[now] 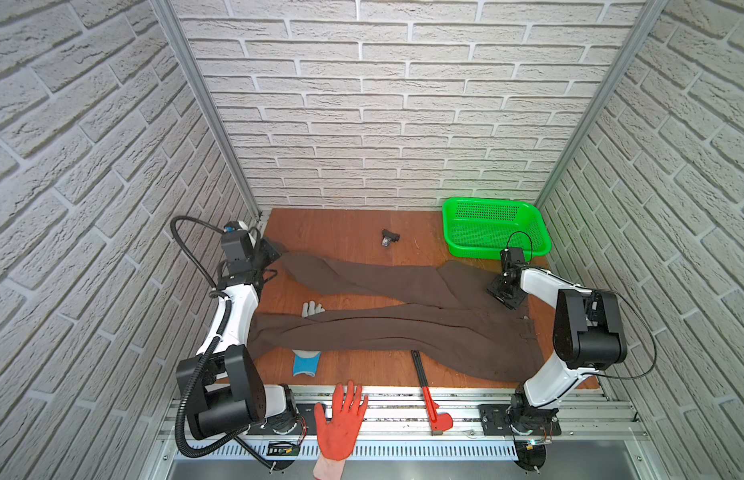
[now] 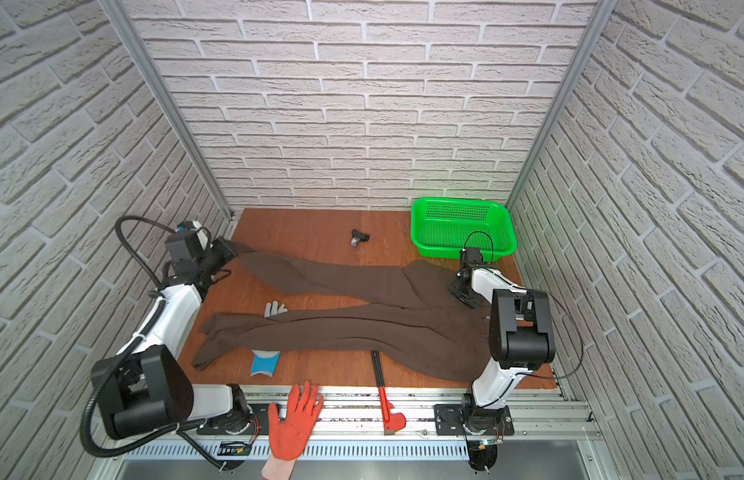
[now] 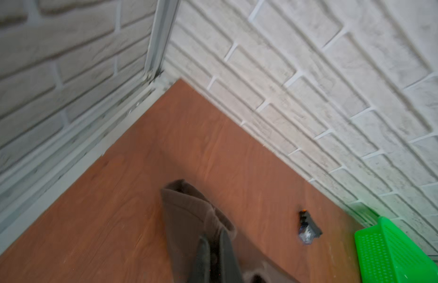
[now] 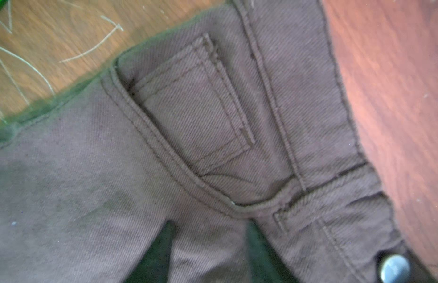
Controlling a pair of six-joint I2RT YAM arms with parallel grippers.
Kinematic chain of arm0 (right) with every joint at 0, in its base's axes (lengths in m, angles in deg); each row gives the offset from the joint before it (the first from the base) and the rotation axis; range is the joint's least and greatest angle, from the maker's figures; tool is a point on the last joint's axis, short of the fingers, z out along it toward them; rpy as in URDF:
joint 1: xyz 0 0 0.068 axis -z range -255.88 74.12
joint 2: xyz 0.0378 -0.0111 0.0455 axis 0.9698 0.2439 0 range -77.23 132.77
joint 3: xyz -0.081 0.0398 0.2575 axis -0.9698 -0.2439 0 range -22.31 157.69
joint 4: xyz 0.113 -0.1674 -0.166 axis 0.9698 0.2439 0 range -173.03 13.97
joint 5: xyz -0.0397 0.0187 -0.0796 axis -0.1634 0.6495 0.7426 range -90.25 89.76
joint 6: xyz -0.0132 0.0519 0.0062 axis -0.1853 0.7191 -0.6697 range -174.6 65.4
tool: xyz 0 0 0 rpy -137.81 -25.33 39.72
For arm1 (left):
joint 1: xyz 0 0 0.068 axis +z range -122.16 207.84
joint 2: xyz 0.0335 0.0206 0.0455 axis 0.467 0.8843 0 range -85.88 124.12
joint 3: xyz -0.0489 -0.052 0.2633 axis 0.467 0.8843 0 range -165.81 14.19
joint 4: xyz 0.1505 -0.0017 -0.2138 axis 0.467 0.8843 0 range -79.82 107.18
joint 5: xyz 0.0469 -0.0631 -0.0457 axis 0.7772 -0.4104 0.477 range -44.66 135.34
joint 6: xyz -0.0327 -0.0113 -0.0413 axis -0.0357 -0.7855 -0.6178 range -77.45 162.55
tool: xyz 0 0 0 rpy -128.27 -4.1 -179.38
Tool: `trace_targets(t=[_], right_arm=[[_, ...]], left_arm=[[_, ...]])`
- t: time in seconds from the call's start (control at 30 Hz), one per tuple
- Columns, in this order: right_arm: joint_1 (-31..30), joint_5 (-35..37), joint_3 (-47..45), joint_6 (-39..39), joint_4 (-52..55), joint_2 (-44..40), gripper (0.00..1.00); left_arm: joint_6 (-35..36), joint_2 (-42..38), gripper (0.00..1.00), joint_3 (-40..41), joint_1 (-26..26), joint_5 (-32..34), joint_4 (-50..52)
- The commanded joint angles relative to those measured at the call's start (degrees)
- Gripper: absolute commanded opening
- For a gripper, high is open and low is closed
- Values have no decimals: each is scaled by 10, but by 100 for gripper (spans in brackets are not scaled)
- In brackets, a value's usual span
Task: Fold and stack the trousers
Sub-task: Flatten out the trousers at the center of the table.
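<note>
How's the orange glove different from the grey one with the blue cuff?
The orange glove rests on the rail; the grey glove lies on the table, its middle under the trousers. The orange glove has a pale pink cuff; the grey glove has a blue cuff. Both point fingers at the back wall.

Readable text: none in any view.
Left arm (image 1: pixel 232 276): a small white mark on the black wrist housing, too small to read.
Circuit board (image 1: pixel 280 449): on the front rail, its markings are too fine to make out.
Button (image 4: pixel 394 268): metal, on the trousers (image 4: pixel 90 183), blurred, so no lettering can be told.
</note>
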Motion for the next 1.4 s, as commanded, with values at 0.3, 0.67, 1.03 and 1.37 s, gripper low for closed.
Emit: trace_targets(t=[0.3,0.67,1.03,1.37], right_arm=[[25,33,4,7,18,3,6],[24,-32,41,10,30,-34,5],[24,-27,59,-2,48,-52,6],[24,-34,48,1,38,-47,6]], left_arm=[[-28,-125,0,82,81,37,-17],[-24,197,0,-339,-95,-40,16],[8,87,0,-428,-96,-90,-22],[-44,-21,0,19,21,-57,-133]])
